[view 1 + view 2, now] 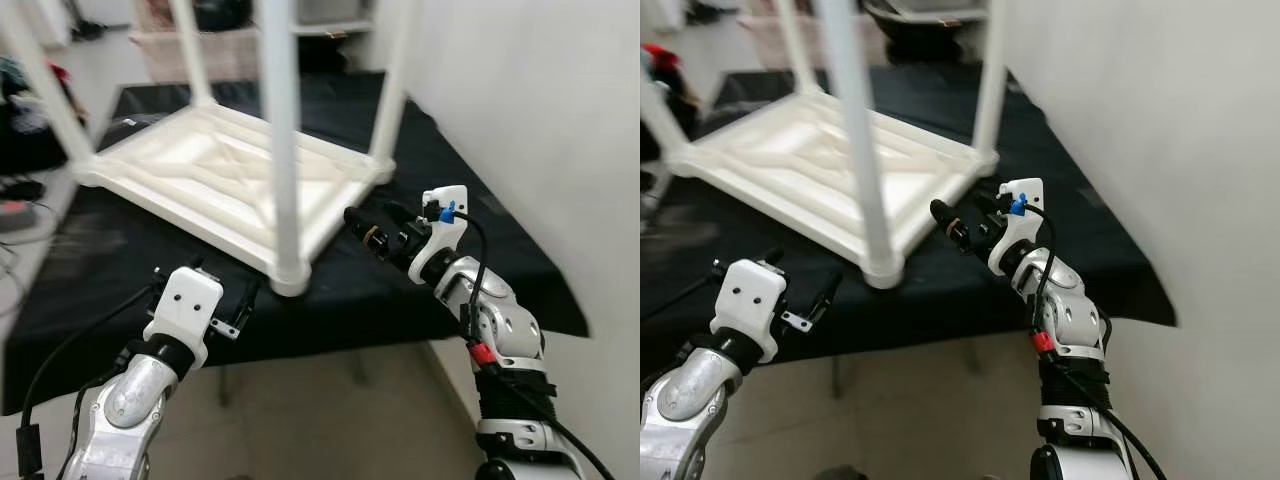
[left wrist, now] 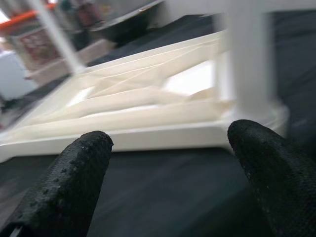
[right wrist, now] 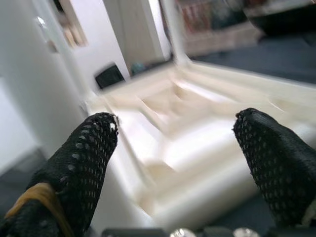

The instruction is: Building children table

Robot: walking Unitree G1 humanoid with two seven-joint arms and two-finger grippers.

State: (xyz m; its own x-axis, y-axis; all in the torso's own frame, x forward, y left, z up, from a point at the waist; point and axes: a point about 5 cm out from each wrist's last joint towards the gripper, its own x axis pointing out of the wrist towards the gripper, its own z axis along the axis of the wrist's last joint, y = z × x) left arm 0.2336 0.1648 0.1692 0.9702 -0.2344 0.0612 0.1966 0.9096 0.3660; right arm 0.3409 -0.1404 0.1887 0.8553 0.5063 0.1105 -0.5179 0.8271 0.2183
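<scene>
The white plastic children's table (image 1: 215,185) lay upside down on a counter (image 1: 470,240) draped in black cloth, its ribbed underside facing up and its round legs pointing upward. The nearest leg (image 1: 280,140) rose from the corner closest to the robot, at the front edge of the counter; a second leg (image 1: 395,80) stood at the corner toward the white wall (image 1: 550,120) on the robot's right, and 2 more legs stood at the far corners.

The left tool (image 1: 205,290) was held low at the front edge of the counter, just left of the nearest leg's socket and apart from it. In the left wrist view its 2 black fingers (image 2: 79,173) were spread wide, released, with the table's rim and the base of the nearest leg visible between them, beyond the fingertips.

The right tool (image 1: 362,226) was raised above the counter beside the table's right-hand edge, between the nearest corner and the wall-side corner, pointing toward the frame. In the right wrist view its fingers (image 3: 84,158) were likewise spread apart and grasped nothing; the table's ribbed underside lay ahead of them, blurred. No fingertip touched the rim.

Blurred household items and a pale basket (image 1: 190,45) stood on the floor beyond the counter.
</scene>
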